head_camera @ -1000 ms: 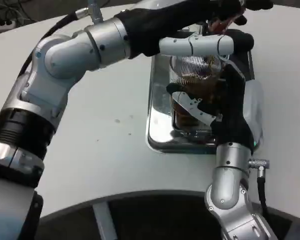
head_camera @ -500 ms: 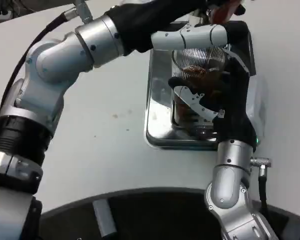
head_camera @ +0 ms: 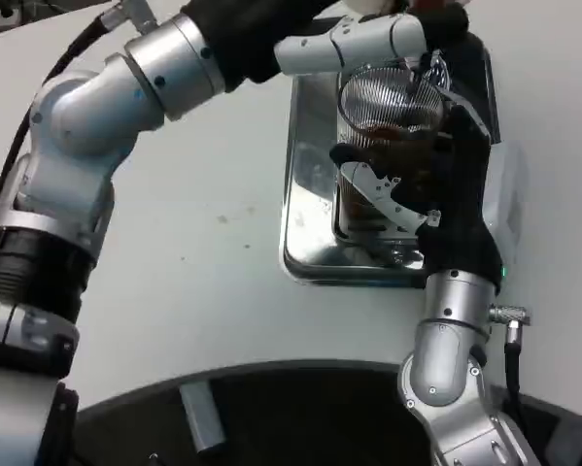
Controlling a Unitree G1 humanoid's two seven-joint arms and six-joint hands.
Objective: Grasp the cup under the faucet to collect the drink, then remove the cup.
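— Ribbed clear plastic is seen where the cup point(head_camera: 386, 136) is held, above the steel drip tray point(head_camera: 305, 184) under the faucet point(head_camera: 428, 70); brown drink is visible in it, though how full it is cannot be read.

— How is it held?

— It is gripped by the right hand point(head_camera: 436, 199); the fingers point(head_camera: 368, 184) are wrapped round the near side of the cup wall, with the black palm pressed on its right. The left hand point(head_camera: 368, 44) is stretched over the top of the tray toward the faucet; whether its fingers are pressing a lever or merely resting cannot be told.

— What is asked of the step in hand?

— The cup should probably be kept upright and centred under the spout while liquid runs; a squeeze too firm could buckle thin plastic.

— And room for removal?

— The tray's raised rim is already cleared, so no lift is judged necessary first; the white surface point(head_camera: 203, 243) to the tray's left is open, while the left forearm crosses above.
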